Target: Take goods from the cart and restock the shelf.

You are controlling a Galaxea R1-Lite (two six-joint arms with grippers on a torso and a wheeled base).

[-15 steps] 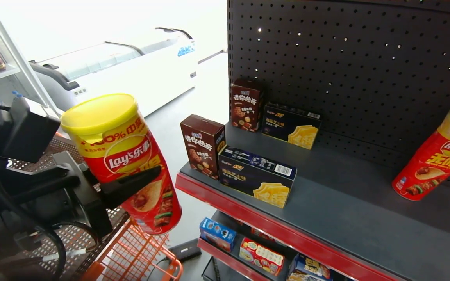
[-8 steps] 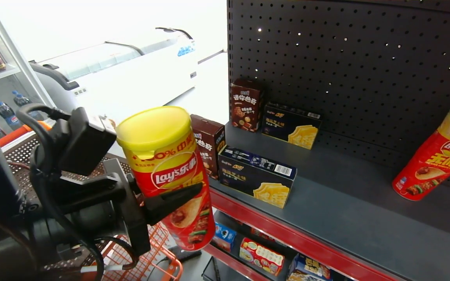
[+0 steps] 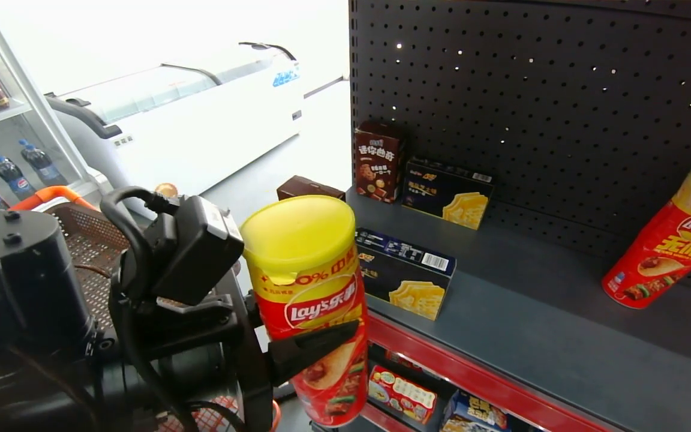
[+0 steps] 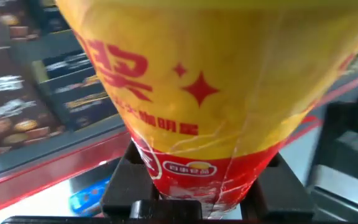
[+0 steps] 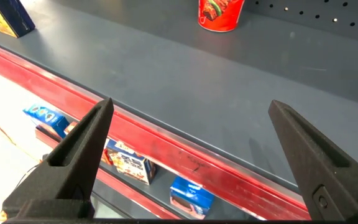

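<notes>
1. Left claw (image 3: 312, 351), clamped around the chip canister (image 3: 306, 270), holds it nearly upright just off the front edge of the shelf (image 3: 531, 324).
2. Shelf: transfer step in hand; the next move should carry the canister over the red lip (image 3: 471, 381) onto bare deck beside the blue box (image 3: 405, 279).
3. Right claw (image 5: 191, 109): fingers apart, empty, in front of the shelf.

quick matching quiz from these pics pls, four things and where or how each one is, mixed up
1 left end effector
2 right end effector
3 front dark blue cardboard box
4 orange wire cart

a open, facing the grey metal shelf
b at the left, behind the arm
c shut on the red cylindrical chip canister with yellow lid
d standing on the shelf, near its front

Pairs: 1-c, 2-a, 3-d, 4-b
</notes>
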